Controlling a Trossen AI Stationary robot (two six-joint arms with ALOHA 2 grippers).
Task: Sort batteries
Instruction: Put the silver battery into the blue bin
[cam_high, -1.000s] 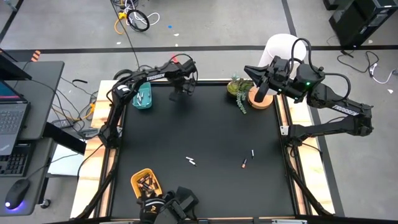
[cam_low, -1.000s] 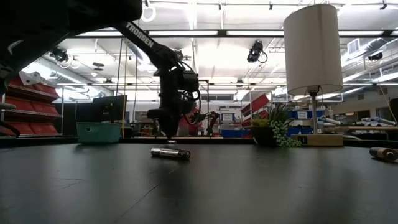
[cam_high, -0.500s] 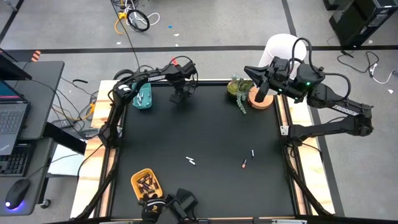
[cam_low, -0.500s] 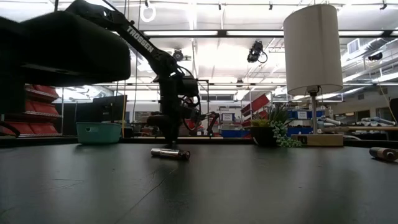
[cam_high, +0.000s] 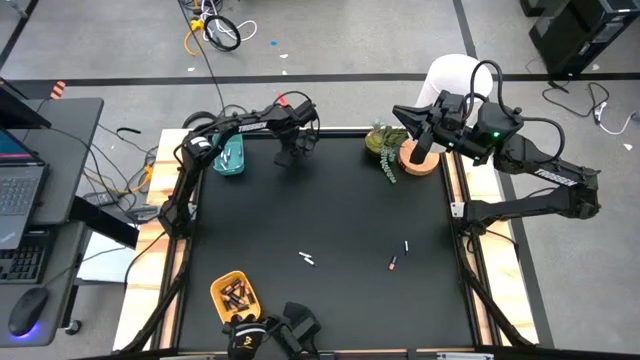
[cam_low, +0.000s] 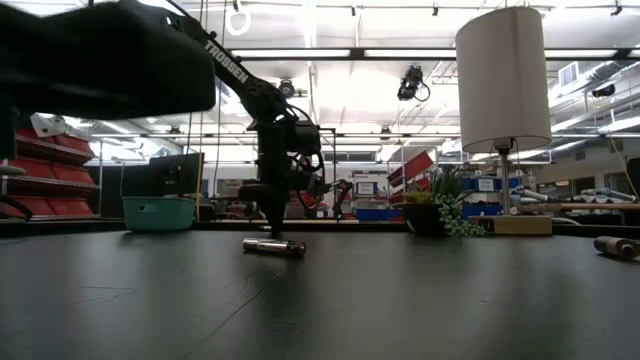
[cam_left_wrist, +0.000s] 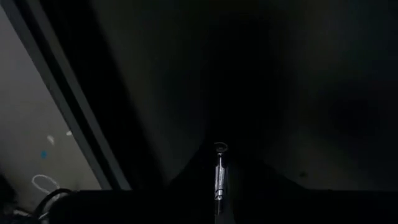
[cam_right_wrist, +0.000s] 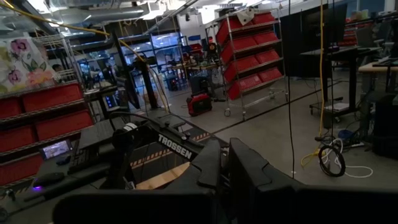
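I have the left gripper low at the far edge of the table, just beside the teal tray; I cannot tell whether its fingers are apart or together, nor whether they carry anything. The loose batteries lie well away, toward the near side: two pale ones together, another pale one and a dark one with an orange end to their right. To do this step well, I judge I should lift clear, travel over one battery and come down square across it. The yellow tray holds several dark batteries; the teal tray holds a few pale ones. The right gripper waits above the small plant with its fingers nearly closed on nothing.
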